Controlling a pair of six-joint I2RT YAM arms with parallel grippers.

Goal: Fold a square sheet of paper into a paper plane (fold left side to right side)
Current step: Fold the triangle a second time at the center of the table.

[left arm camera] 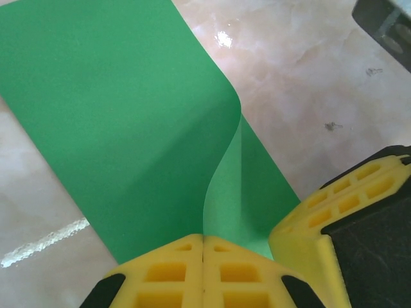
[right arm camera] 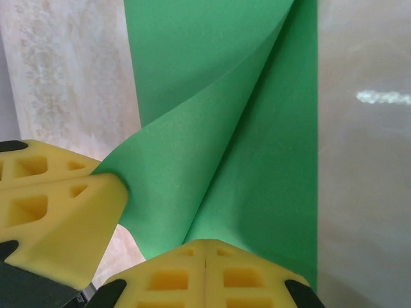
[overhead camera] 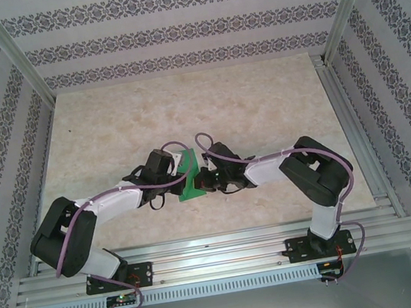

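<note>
The square sheet of paper (overhead camera: 189,181) is bright green and lies at the table's middle between both grippers, one side lifted and curling over the other. It is a half-folded sheet, not a pointed paper plane. In the left wrist view my left gripper (left arm camera: 203,239) is shut, with the curled edge of the sheet (left arm camera: 128,128) running into the seam between its yellow fingers. My right gripper (right arm camera: 205,242) is likewise shut on the sheet (right arm camera: 270,160), where the raised flap meets the flat layer. From above, left gripper (overhead camera: 178,175) and right gripper (overhead camera: 208,178) nearly touch.
The pale marbled table (overhead camera: 184,111) stretches behind and beside the arms. Aluminium rails (overhead camera: 206,258) run along the near edge and a rail (overhead camera: 353,132) down the right side. Patterned walls enclose the space. A light glare (left arm camera: 223,38) shines on the tabletop.
</note>
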